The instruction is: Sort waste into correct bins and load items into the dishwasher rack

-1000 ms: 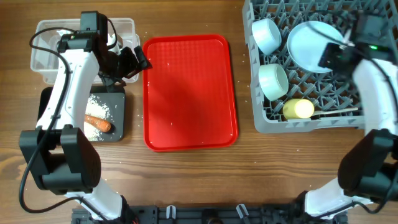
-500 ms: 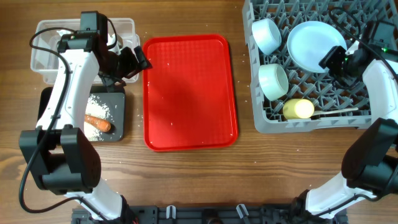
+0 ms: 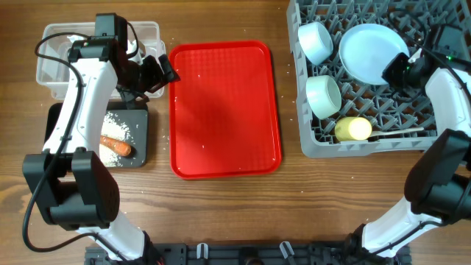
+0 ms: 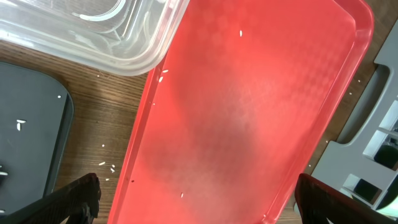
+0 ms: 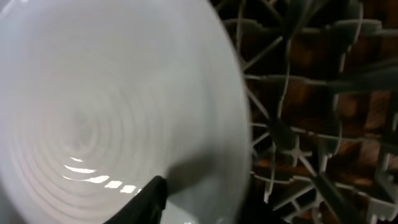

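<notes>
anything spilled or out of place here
Yes: loose rice grains lie spilled on the wooden table, in the gap between the black tray and the red tray. A few more specks sit on the red tray itself.

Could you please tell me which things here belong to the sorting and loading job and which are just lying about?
Job: plate, two bowls, cup, spoon, rack, clear tub, black tray, carrot stick, rice.
Lying about: red tray.

Robot lab bench w/ mock dish station: wood-grain table (image 3: 221,213), 2 robot arms (image 3: 82,103), grey dishwasher rack (image 3: 368,148), red tray (image 3: 221,110).
</notes>
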You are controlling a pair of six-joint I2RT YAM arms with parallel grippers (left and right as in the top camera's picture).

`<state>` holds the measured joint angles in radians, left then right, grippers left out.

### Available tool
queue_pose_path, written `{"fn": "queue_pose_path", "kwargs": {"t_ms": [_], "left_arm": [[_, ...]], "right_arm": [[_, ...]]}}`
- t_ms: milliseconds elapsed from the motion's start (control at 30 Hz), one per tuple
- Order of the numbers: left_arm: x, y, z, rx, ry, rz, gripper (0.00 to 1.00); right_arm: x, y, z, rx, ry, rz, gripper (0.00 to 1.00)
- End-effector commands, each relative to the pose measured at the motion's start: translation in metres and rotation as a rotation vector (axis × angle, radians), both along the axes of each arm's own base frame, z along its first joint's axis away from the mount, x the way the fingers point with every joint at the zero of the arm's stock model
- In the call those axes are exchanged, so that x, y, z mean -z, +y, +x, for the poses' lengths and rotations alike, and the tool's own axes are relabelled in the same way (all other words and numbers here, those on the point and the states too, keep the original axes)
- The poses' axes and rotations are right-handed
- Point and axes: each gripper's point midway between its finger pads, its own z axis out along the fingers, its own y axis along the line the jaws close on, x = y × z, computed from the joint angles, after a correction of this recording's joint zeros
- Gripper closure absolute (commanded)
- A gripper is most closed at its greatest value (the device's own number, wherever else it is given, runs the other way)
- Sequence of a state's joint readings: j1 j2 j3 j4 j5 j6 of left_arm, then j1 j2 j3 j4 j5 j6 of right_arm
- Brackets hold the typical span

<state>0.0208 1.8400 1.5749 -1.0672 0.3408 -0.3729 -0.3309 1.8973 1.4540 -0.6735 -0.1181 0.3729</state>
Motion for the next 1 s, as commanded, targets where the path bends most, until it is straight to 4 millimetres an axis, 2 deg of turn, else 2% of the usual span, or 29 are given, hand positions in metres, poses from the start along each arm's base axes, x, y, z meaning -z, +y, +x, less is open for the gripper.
{"fn": "queue_pose_path", "kwargs": {"t_ms": [0,33,133,233,300,333,433,500,567,700,767,833,900,967], "left_arm": [[-0.005,0.001,0.000,-0.003,-0.013,0.002,0.00],[-0.005,0.001,0.001,-0.003,-0.014,0.002,0.00],[-0.005,0.001,0.000,-0.003,-0.013,0.002,0.00],[-0.005,0.001,0.000,-0.003,-0.013,0.002,0.00],[-0.005,0.001,0.000,-0.003,-0.013,0.002,0.00],[-0.005,0.001,0.001,-0.003,-0.014,0.002,0.00],[-0.005,0.001,0.001,-0.003,-0.014,0.002,0.00],[-0.005,0.001,0.000,-0.003,-0.013,0.002,0.00],[-0.005,0.001,0.001,-0.003,-0.014,0.002,0.00],[-0.005,0.001,0.000,-0.003,-0.013,0.002,0.00],[-0.005,0.001,0.000,-0.003,-0.013,0.002,0.00],[-0.005,0.001,0.000,-0.003,-0.013,0.002,0.00],[-0.005,0.001,0.000,-0.003,-0.013,0.002,0.00],[-0.005,0.001,0.000,-0.003,-0.013,0.002,0.00]], "right_arm": [[0.008,-0.006,0.004,0.012,0.007,-0.021,0.87],[0.007,-0.007,0.007,0.012,-0.006,-0.025,0.96],[-0.003,-0.010,0.011,0.009,-0.041,-0.040,0.96],[-0.036,-0.013,0.017,-0.023,-0.126,-0.091,0.96],[-0.068,-0.015,0.019,-0.049,-0.201,-0.151,0.96],[-0.089,-0.020,0.016,-0.028,-0.236,-0.194,0.95],[-0.133,-0.031,0.006,0.007,-0.307,-0.306,0.96],[-0.174,-0.046,-0.008,0.065,-0.347,-0.468,0.96],[-0.195,-0.051,-0.016,0.058,-0.332,-0.610,0.96],[-0.210,-0.032,-0.015,-0.037,-0.234,-0.864,0.96],[-0.215,-0.015,-0.004,-0.173,-0.157,-1.038,0.96],[-0.221,-0.006,0.005,-0.210,-0.112,-1.155,0.96],[-0.217,0.000,0.013,-0.260,-0.073,-1.217,0.96],[-0.204,0.005,0.021,-0.319,-0.037,-1.233,0.96]]}}
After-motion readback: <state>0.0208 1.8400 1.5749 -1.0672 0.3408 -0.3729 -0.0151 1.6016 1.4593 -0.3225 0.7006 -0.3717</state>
